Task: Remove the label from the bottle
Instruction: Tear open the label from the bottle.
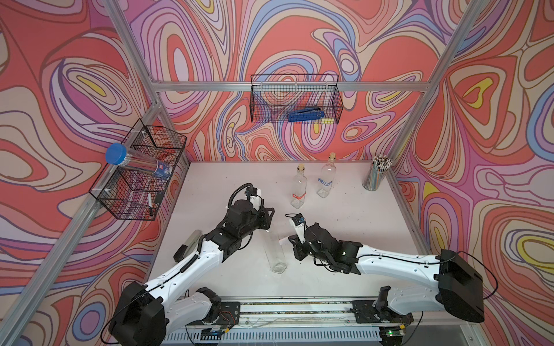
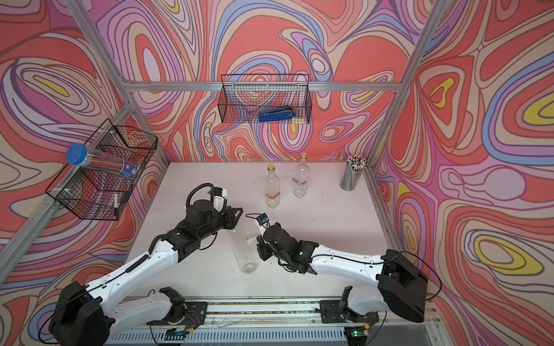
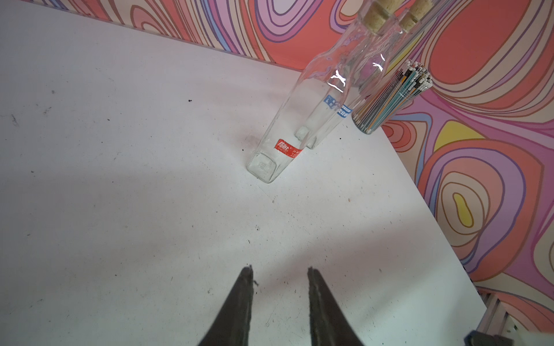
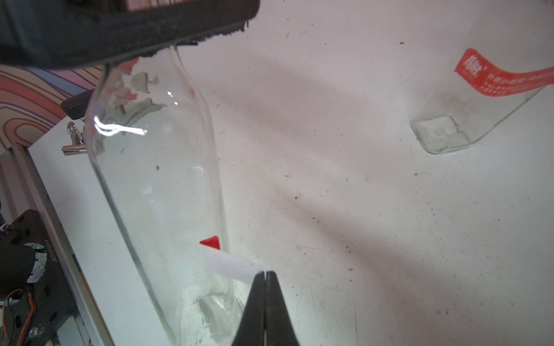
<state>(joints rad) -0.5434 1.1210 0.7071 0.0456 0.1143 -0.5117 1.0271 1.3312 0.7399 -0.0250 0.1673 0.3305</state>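
A clear glass bottle (image 1: 274, 251) (image 2: 244, 251) stands mid-table between both arms. My left gripper (image 1: 267, 223) (image 2: 236, 220) sits over its neck and holds it. In the left wrist view the fingertips (image 3: 278, 269) stand slightly apart over bare table, and the neck is out of sight there. My right gripper (image 4: 265, 272) (image 1: 290, 239) is shut on the label (image 4: 227, 263) (image 1: 283, 240). The label is a strip showing its white back and a red corner. It is peeled outward from the bottle (image 4: 156, 179) low on its side, its far end still on the glass.
Two corked bottles stand farther back, one with a red label (image 1: 299, 187) (image 3: 275, 149) and one with a blue label (image 1: 326, 179). A pencil cup (image 1: 376, 173) fills the back right corner. Wire baskets (image 1: 141, 173) (image 1: 295, 99) hang on the walls. A binder clip (image 4: 73, 140) lies by the left arm.
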